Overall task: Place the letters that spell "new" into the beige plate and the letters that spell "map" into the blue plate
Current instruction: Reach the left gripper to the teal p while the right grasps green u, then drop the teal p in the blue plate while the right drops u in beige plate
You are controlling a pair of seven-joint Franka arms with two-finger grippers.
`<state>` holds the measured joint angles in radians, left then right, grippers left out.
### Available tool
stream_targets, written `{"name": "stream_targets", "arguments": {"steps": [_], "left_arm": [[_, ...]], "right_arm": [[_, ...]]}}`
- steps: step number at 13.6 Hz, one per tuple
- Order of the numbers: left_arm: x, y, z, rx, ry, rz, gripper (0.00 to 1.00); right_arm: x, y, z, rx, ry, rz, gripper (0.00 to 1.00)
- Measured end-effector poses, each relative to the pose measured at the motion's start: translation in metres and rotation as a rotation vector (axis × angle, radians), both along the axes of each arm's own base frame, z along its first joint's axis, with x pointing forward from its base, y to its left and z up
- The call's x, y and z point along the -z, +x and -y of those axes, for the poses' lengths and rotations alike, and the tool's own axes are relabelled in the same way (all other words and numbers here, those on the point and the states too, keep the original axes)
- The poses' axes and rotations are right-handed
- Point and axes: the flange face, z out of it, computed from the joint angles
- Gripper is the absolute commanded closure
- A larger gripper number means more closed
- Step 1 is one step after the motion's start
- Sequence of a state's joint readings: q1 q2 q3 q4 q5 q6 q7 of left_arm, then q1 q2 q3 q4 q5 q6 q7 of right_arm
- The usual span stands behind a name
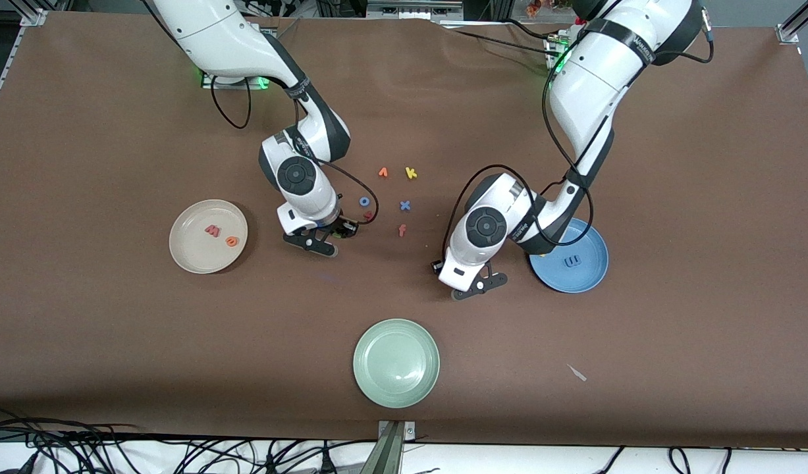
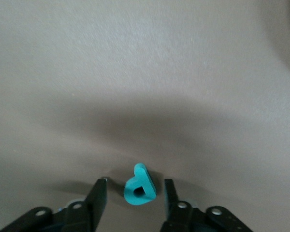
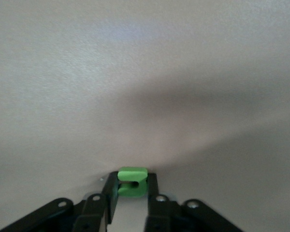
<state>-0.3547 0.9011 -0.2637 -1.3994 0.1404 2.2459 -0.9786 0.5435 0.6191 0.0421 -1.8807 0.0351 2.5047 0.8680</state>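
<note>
Both my grippers are low at the table in the front view; the beige plate (image 1: pixel 208 236) holds w (image 1: pixel 212 230) and e (image 1: pixel 231 241), the blue plate (image 1: pixel 570 256) holds m (image 1: pixel 572 262). In left wrist view, my left gripper (image 2: pixel 135 192) stands around teal p (image 2: pixel 139 187), one side apart. In right wrist view, my right gripper (image 3: pixel 131 186) pinches green n (image 3: pixel 132 181).

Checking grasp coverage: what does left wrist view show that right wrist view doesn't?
Only the left wrist view: the teal p between the left pincer fingers, a gap showing on each side, so not yet clamped. Only the right wrist view: the green n, with the right pincer shut on it. Both: a pincer low over the bare brown table, no plate in sight.
</note>
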Motion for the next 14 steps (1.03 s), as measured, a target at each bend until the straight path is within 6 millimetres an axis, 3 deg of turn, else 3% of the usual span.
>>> {"name": "stream_targets", "arguments": {"steps": [1,3,4,7,10,14], "left_arm": [[0.002,-0.002,0.003,0.005,0.001,-0.002,0.63],[0.0,-0.001,0.003,0.005,0.001,0.0,0.86],[0.0,-0.001,0.003,0.005,0.0,0.0,0.92],[-0.003,0.002,0.001,0.001,0.004,-0.001,0.96],[-0.018,0.009,-0.017,0.07,0.065,-0.039,0.95],[-0.068,0.024,-0.078,0.283,0.135,-0.147,0.95]], "right_arm": [[0.0,0.0,0.0,-0.002,0.0,0.001,0.83],[-0.003,0.003,-0.002,-0.004,0.001,0.001,0.84],[-0.008,0.006,-0.004,-0.008,-0.007,-0.01,0.85],[-0.034,0.026,0.002,-0.077,-0.051,-0.064,0.84],[-0.056,0.057,0.056,-0.226,-0.109,-0.099,0.84],[-0.064,0.088,0.148,-0.374,-0.165,-0.148,0.83]]}}
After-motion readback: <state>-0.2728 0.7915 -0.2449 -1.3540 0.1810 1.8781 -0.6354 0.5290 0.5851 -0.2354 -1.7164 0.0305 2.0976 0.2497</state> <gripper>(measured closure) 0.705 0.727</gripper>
